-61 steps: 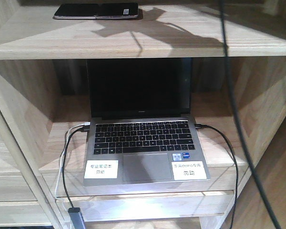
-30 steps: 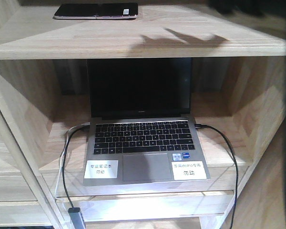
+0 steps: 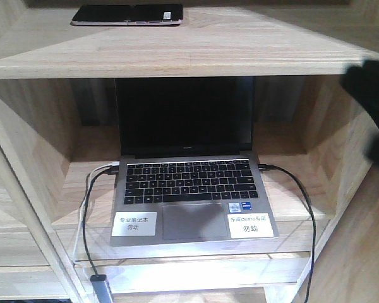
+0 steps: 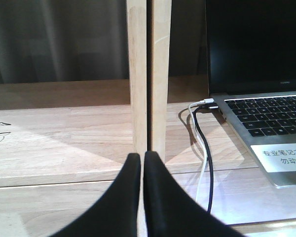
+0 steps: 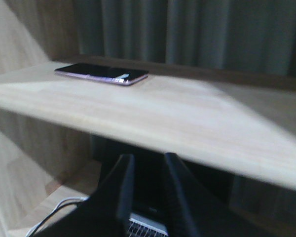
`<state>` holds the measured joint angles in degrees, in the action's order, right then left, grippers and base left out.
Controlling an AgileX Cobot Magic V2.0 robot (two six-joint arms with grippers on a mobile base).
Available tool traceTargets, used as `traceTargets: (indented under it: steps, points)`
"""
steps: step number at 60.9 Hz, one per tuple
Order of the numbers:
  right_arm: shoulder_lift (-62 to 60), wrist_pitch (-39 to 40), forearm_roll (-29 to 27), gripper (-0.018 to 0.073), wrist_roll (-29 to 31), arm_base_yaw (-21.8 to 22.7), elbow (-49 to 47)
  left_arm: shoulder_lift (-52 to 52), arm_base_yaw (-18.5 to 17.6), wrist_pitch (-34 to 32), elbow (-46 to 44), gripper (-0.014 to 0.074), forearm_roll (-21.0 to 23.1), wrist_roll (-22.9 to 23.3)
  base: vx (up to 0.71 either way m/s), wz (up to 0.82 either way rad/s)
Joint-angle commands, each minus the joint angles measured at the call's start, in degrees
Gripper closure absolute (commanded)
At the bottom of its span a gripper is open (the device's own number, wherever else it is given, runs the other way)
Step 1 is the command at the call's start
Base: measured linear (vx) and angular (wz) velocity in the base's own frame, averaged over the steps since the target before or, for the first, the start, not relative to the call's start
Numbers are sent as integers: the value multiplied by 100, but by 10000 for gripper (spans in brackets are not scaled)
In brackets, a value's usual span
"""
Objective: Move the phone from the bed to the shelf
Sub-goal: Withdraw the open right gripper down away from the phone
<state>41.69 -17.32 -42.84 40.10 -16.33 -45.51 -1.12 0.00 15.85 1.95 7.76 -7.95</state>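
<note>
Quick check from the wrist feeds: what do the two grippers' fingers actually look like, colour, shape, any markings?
Both are plain matte black. The left gripper has two smooth fingers, broad at the base and curving to narrow tips. The right gripper has similar tapered black fingers, blurred here. No markings, cables or sleeves are visible on either.

Warm indoor light, front view sharp — right wrist view dim, blurred; dark smear at right edge.

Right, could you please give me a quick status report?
Left claw shut, empty. Right claw slightly open, empty. Flat glossy black phone lying on pale-wood shelf, above open grey laptop. Nothing in the way.
</note>
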Motion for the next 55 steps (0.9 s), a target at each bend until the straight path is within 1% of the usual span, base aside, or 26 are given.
traceTargets:
  steps: [1,11,29,55]
  points:
    - [-493,372,-42,489,18,22,274,-38,-26,-418,13,596,55,22,0,0]
    - [-1366,310,-42,573,18,22,935,-38,-26,-418,13,596,55,22,0,0]
    - [-2629,140,-57,570,13,22,1806,-38,-26,-418,13,596,55,22,0,0]
    - [-2789,124,-127,568,21,22,1941,-38,-26,-418,13,596,55,22,0,0]
